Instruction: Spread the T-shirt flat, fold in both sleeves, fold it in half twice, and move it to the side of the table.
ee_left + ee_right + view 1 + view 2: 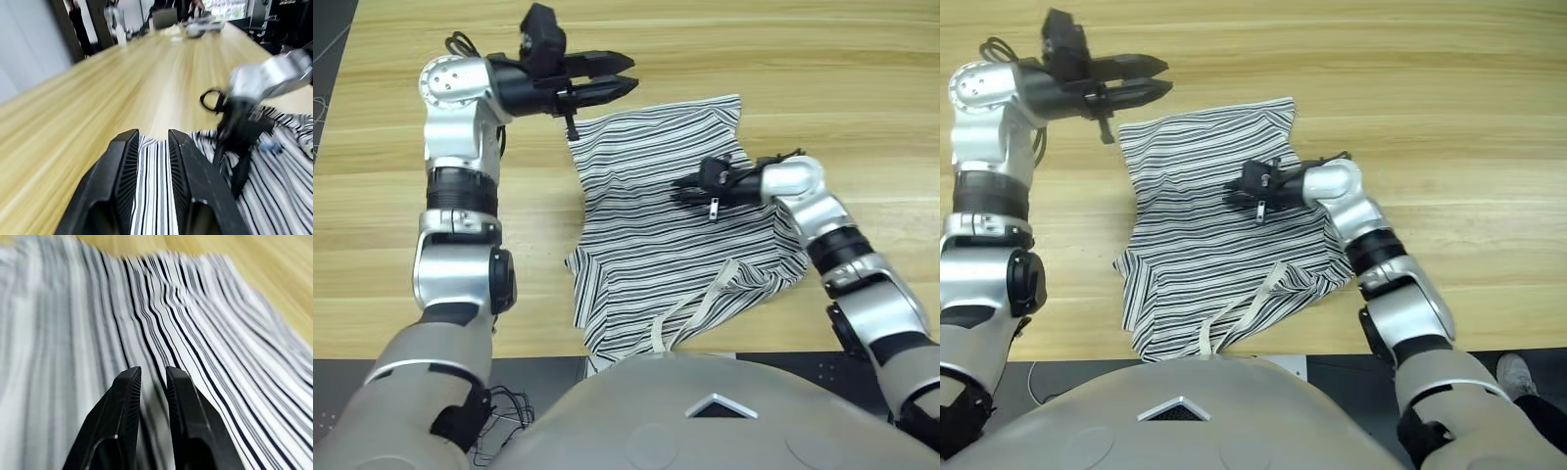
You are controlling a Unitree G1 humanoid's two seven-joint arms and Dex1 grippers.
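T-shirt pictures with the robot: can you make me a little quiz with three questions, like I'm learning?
1. True or false: the T-shirt is already folded into a small neat square on the table.
2. What pattern does the T-shirt have? A) dots B) stripes C) plain red
3. Which one is over the middle of the T-shirt: the left gripper or the right gripper?

Key:
1. False. It lies opened out and rumpled.
2. B.
3. The right gripper. The left gripper is by a far corner.
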